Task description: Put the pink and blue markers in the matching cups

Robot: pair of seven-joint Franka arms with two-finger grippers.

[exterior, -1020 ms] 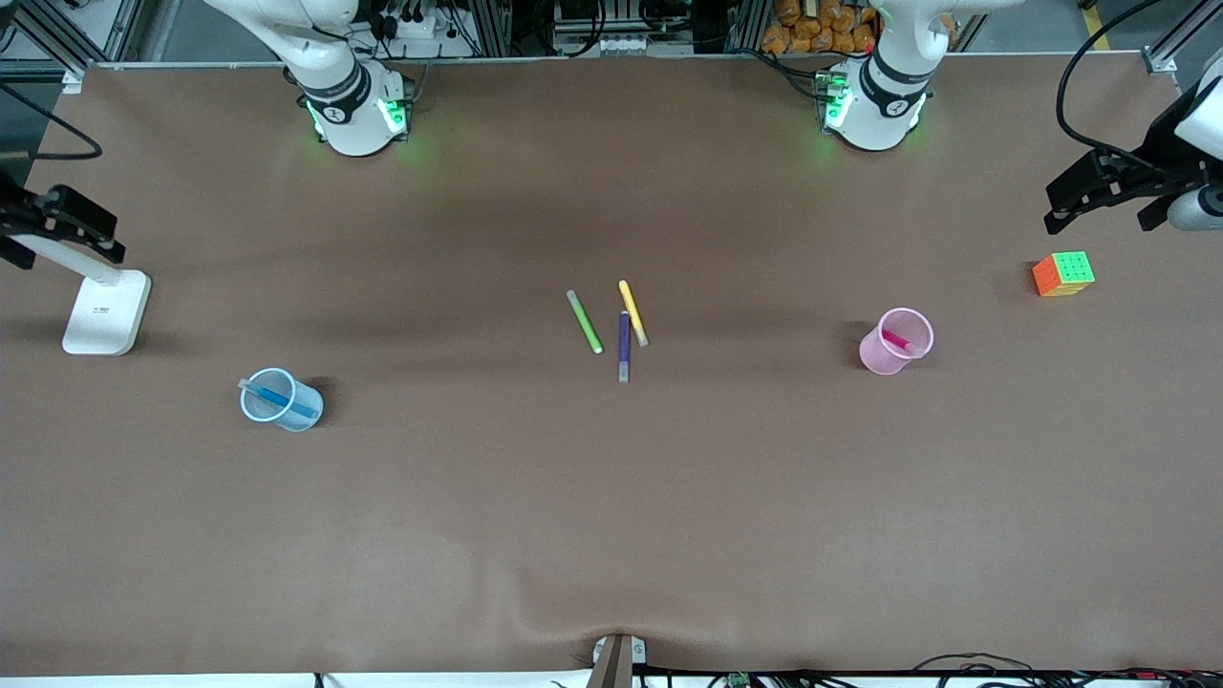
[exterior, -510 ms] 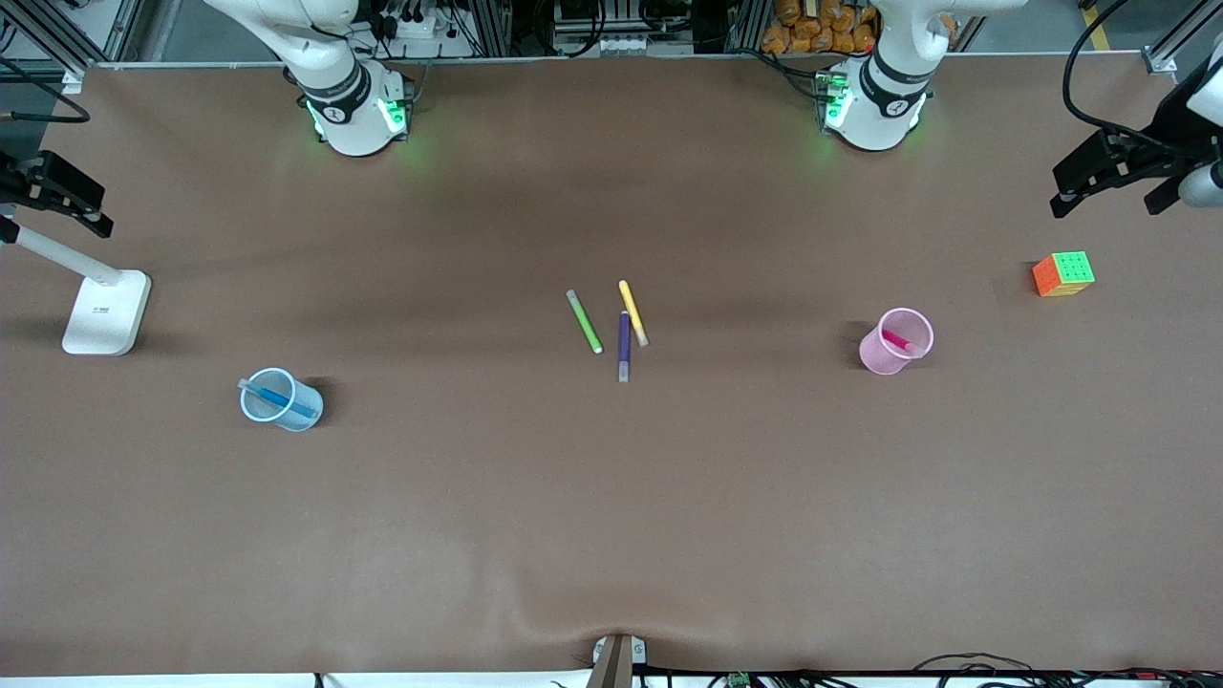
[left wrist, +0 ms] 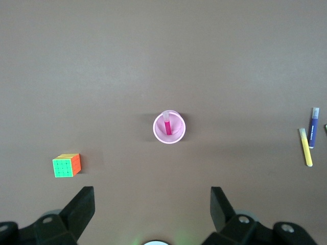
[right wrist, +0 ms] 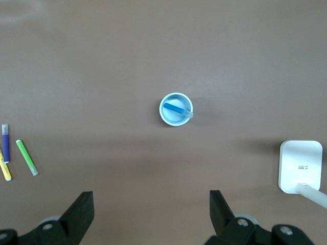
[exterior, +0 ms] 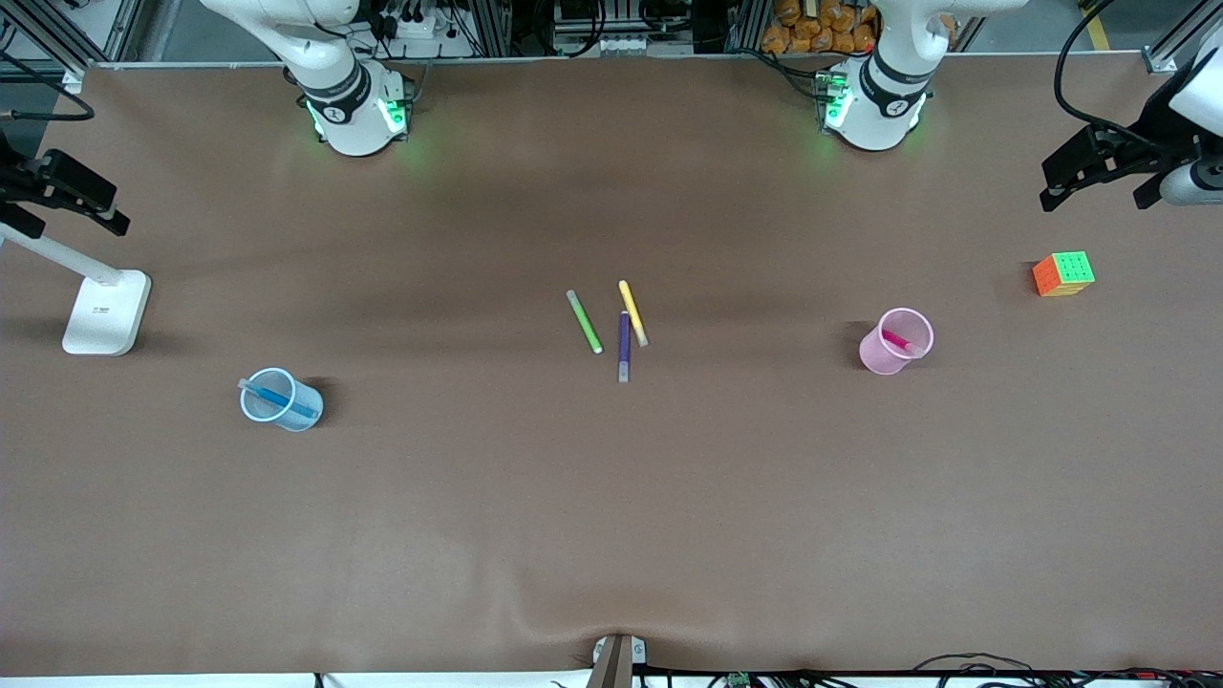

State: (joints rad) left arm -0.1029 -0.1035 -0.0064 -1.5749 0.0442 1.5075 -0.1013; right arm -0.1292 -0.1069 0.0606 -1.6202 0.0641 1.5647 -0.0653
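Observation:
The pink marker (exterior: pixel 896 339) stands tilted inside the pale pink cup (exterior: pixel 884 355) toward the left arm's end of the table. It also shows in the left wrist view (left wrist: pixel 167 126), in the cup (left wrist: pixel 176 137). The blue marker (exterior: pixel 277 397) leans inside the light blue cup (exterior: pixel 304 419) toward the right arm's end, and shows in the right wrist view (right wrist: pixel 176 108), in the cup (right wrist: pixel 168 118). My left gripper (exterior: pixel 1106 180) (left wrist: pixel 152 204) is open and empty, high over the left arm's end. My right gripper (exterior: pixel 57 199) (right wrist: pixel 152 206) is open and empty, high over the right arm's end.
A green pen (exterior: pixel 584 322), a yellow pen (exterior: pixel 632 312) and a dark purple pen (exterior: pixel 624 346) lie together at the table's middle. A colour cube (exterior: pixel 1063 273) sits beside the pink cup near the table end. A white stand base (exterior: pixel 105 311) sits near the blue cup.
Both grippers have shifted slightly at their ends of the table. The markers, cups and pens have not moved.

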